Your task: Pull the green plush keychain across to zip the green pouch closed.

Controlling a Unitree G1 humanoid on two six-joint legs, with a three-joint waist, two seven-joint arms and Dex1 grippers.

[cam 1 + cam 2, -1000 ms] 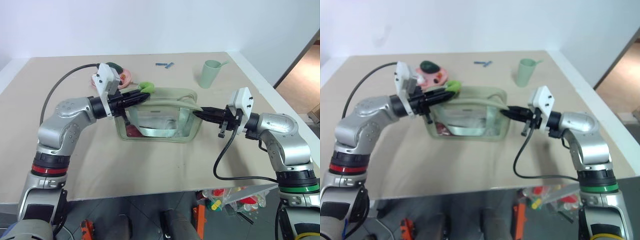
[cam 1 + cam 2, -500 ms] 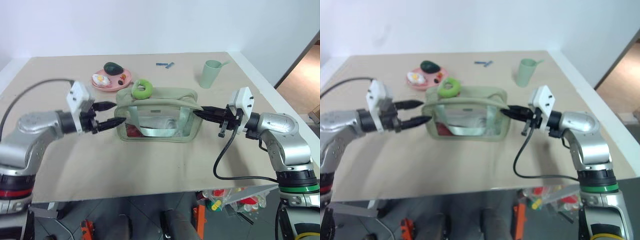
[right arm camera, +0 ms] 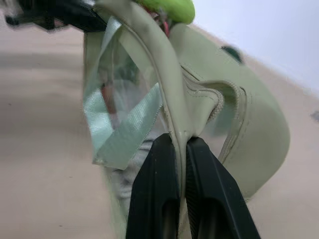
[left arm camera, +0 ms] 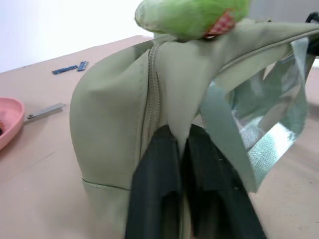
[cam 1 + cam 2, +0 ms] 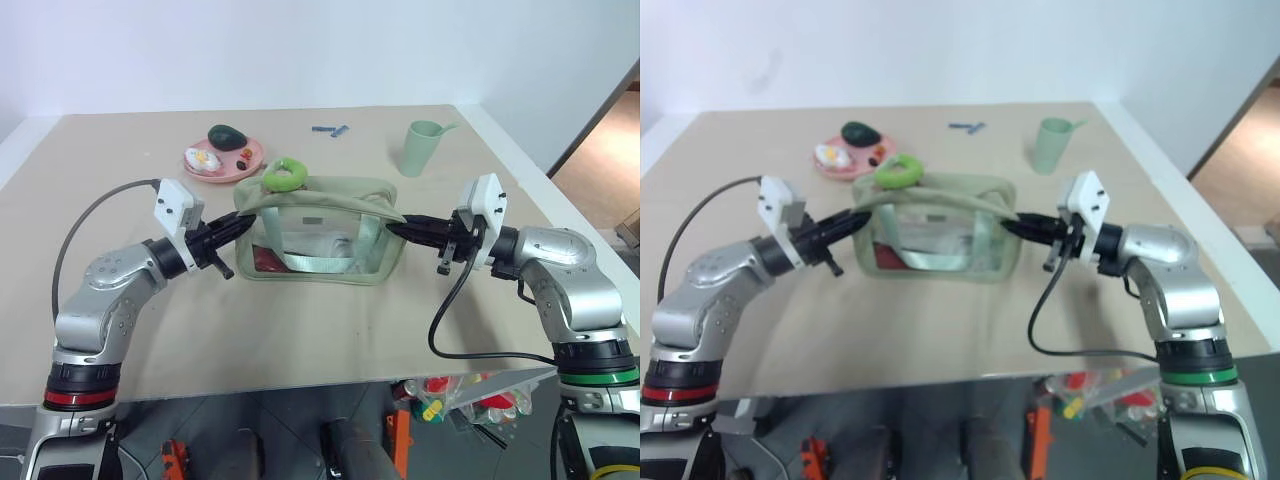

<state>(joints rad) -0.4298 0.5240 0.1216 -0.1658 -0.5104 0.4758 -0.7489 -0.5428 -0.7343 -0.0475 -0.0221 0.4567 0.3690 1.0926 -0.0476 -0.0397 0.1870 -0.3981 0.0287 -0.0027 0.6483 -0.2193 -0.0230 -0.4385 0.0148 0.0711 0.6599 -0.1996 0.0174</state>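
Both arms reached inward, level, to opposite ends of the green pouch mid-table. The left gripper and right gripper each pinched its fabric. The green plush keychain sat on top.

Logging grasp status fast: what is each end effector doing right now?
Left end effector: closed, pinching the end of the green pouch.
Right end effector: closed, pinching the pouch's opposite end.

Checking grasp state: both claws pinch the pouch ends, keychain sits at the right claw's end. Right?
No. The green plush keychain sits at the left claw's end of the green pouch, as the left eye view shows. The right claw pinches the opposite end.
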